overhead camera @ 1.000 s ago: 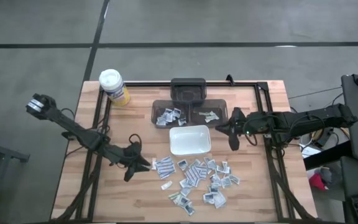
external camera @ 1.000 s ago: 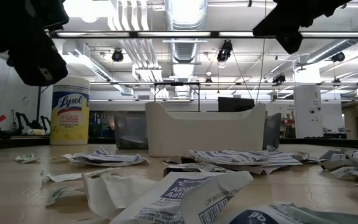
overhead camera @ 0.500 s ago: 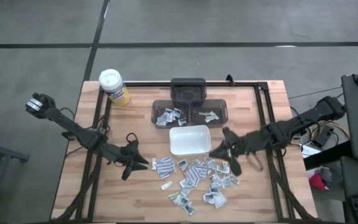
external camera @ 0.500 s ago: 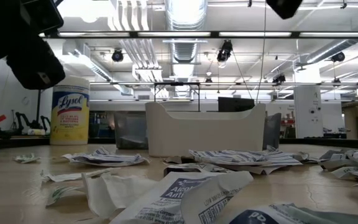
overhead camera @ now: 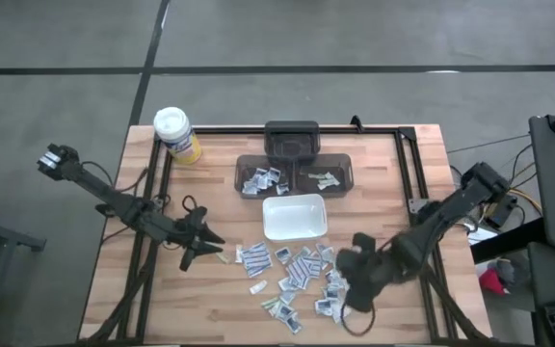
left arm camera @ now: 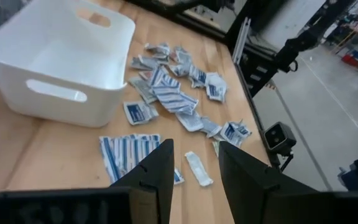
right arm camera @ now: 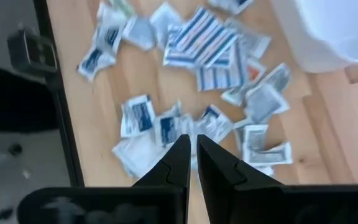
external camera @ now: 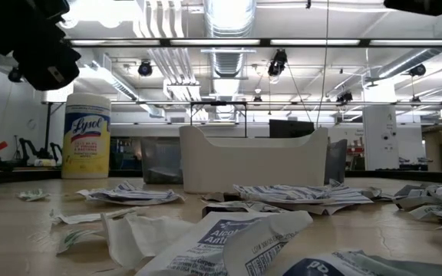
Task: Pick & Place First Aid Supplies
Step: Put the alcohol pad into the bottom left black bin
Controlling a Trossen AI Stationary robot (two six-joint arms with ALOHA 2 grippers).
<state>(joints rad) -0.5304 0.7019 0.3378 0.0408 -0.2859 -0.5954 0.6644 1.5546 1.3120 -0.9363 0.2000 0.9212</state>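
1. Flat crinkled packets (overhead camera: 302, 275), white and grey with blue print, are lying loose on the wooden table (overhead camera: 210, 304), at 6 o'clock from the tray (overhead camera: 295, 217).
2. The smooth white tray is sitting empty; the dark bin (overhead camera: 297, 176) at its 12 o'clock is holding several packets.
3. The left gripper (overhead camera: 208, 253) is hovering at 9 o'clock of the packets, jaws parted, empty.
4. The right gripper (overhead camera: 347, 286) is hanging over the packets' 3 o'clock edge, jaws nearly shut, empty.

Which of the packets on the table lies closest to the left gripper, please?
The small pale green packet just off the left gripper's fingertips. The other packets lie farther right.
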